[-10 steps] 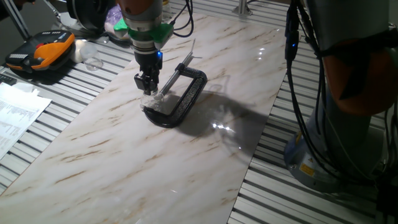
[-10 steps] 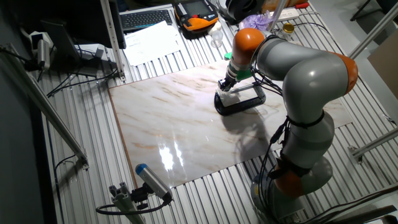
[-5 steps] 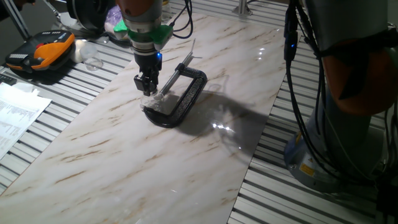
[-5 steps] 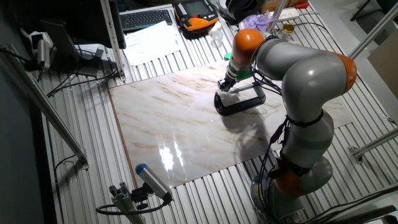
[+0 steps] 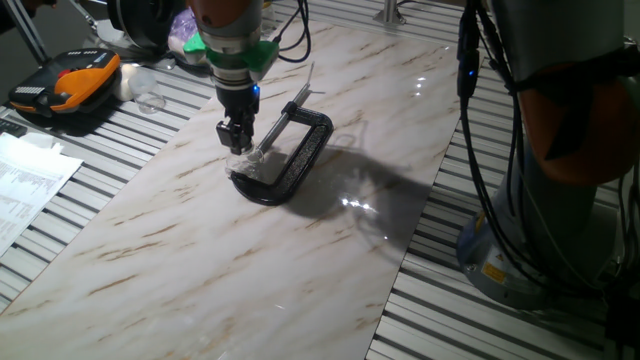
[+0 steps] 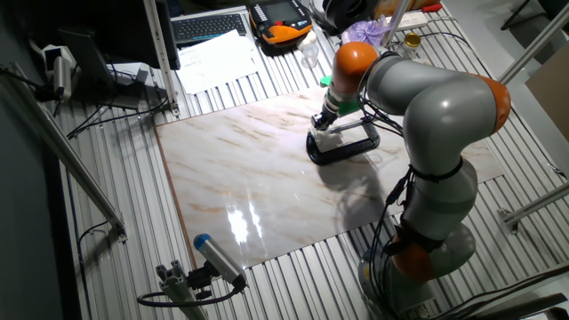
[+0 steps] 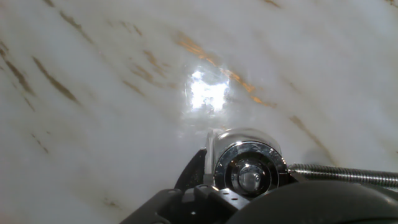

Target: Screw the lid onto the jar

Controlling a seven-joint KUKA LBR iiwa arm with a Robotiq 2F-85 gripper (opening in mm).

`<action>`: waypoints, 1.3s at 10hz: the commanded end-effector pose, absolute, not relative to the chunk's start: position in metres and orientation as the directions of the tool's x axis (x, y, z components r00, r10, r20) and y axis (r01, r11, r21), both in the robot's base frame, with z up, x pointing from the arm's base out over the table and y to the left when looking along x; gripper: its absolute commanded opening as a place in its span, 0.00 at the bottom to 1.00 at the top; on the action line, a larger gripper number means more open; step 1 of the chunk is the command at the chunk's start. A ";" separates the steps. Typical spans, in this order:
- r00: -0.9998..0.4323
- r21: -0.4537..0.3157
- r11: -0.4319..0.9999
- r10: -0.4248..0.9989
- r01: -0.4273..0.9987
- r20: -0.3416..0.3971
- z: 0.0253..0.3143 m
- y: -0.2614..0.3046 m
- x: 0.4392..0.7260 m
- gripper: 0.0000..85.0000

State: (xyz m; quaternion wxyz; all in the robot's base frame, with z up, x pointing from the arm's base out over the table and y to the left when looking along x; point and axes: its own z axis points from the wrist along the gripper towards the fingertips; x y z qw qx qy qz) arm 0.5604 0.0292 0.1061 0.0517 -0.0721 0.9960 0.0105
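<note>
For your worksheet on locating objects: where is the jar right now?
In one fixed view the jar stands on the marble slab, directly under the tool, at the near end of the black C-clamp.

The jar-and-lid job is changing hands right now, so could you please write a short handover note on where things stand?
Gripper: down over the jar; whether the fingers are shut on anything cannot be told.
Jar: upright on the marble table, inside the black C-clamp, at the tip of its steel screw rod.
Lid: on top of the jar, just below the hand camera.
Done: lid placed on the jar.
Left: how far it is screwed down isn't visible; check, finish turning, retract.
</note>
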 end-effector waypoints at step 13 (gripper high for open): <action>-0.969 0.010 0.976 -0.215 -0.218 -0.118 0.103 0.029 0.561 0.00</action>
